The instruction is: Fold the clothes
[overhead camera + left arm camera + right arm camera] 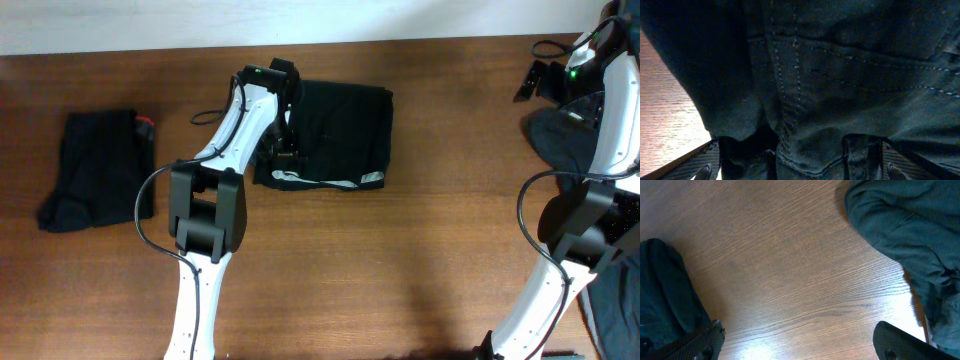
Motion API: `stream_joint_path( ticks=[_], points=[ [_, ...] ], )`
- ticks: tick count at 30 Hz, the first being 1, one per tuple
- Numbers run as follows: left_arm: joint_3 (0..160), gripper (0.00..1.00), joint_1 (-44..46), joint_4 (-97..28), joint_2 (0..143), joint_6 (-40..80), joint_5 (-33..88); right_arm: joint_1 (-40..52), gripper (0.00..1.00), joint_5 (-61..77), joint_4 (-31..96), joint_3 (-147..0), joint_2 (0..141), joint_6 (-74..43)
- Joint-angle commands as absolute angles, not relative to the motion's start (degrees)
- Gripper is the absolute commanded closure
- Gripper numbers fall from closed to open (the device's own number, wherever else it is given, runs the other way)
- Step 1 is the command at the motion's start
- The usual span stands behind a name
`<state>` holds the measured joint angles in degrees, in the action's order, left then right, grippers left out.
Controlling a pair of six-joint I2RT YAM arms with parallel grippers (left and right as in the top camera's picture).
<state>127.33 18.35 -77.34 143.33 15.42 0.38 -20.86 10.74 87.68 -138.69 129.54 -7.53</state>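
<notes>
We see the black shorts [335, 130] folded at mid-counter [420, 260], their pale waistband strip [330, 183] along the near edge, the left gripper [283, 150] spread wide over their left side, a second dark garment [95, 170] folded far left, and the right gripper [800, 347] with fingers [700, 340] wide above bare wood beside a dark heap [905, 240].

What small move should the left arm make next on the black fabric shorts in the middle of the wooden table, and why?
Probably close the left gripper on the black fabric shorts. It sits at their left edge with its jaws open and dark cloth filling the space between them, so a grasp seems ready.
</notes>
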Motion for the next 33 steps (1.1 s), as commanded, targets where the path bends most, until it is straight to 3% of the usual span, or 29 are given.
stream_joint_path(
  ticks=[1,8,33],
  points=[
    [126.2,0.01,18.1,-77.6,142.1,15.3,-4.9,-21.0,0.01,10.2,87.8,-138.8,129.7,-7.6],
    [126.2,0.01,19.1,-79.1,142.1,15.3,-10.4,-21.0,0.01,10.2,87.8,-138.8,129.7,-7.6],
    [117.1,0.01,18.9,-69.8,143.5,15.3,-10.4,-21.0,0.01,10.2,87.8,-138.8,129.7,-7.6]
  ],
)
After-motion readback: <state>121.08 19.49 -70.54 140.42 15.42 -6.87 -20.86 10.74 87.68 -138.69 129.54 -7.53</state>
